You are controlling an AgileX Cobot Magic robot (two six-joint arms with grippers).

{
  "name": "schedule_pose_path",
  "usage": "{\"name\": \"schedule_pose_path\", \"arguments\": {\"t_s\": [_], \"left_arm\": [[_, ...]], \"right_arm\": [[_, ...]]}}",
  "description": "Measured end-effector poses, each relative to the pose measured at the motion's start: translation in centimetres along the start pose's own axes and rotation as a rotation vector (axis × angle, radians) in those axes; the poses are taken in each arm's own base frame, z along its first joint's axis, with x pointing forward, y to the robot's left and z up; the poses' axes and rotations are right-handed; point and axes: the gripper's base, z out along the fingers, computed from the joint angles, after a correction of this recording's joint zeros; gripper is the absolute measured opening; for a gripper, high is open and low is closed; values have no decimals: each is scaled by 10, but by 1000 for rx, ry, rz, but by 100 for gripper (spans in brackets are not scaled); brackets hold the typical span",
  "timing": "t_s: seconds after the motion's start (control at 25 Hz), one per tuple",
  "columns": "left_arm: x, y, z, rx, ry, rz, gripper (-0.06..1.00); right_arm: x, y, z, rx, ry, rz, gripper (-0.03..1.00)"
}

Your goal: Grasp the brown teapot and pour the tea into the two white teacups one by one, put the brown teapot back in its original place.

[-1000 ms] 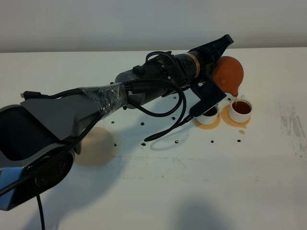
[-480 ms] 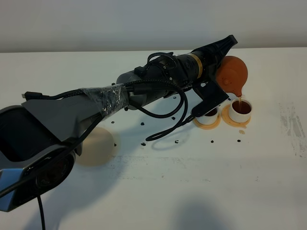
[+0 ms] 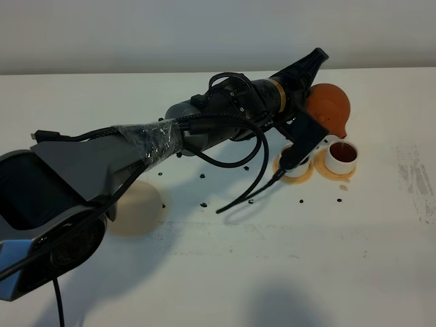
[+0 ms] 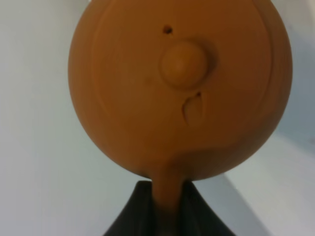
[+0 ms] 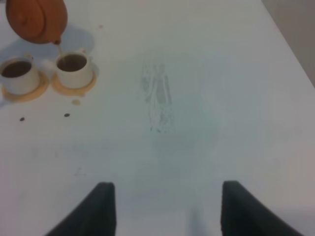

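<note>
So the left gripper [image 3: 315,80] is clamped tight on the brown teapot [image 3: 328,109], pinching its loop handle, and the pot hangs tilted in the air right above the two white teacups [image 3: 320,158] at the far right side of the white table [image 3: 225,266]. In the left wrist view the lid knob faces the camera and the handle runs down between the dark fingers [image 4: 135,216]. In the right wrist view a thin stream of tea [image 5: 59,48] drops from the spout into the right-hand cup [image 5: 74,69], and both cups hold dark liquid and sit on orange-tan saucers [image 5: 74,86] just beside each other. The beige coaster [image 3: 136,208] lies bare, well apart to the left. The right gripper [image 5: 165,209] hovers over bare table with its fingers spread wide, holding nothing.
</note>
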Motion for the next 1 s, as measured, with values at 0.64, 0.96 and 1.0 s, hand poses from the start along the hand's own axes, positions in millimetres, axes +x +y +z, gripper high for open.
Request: {"name": "schedule_pose_path", "arguments": {"t_s": [0.64,0.96,1.0], "left_arm": [[15,26,-51,174,13,-552,8],[6,40,-103,299,-63,-869,8],[3,36,-109,318,-72,-884,8]], "right_arm": [[0,0,0,0,0,0,46],[0,0,0,0,0,0,46],[0,0,0,0,0,0,46]]}}
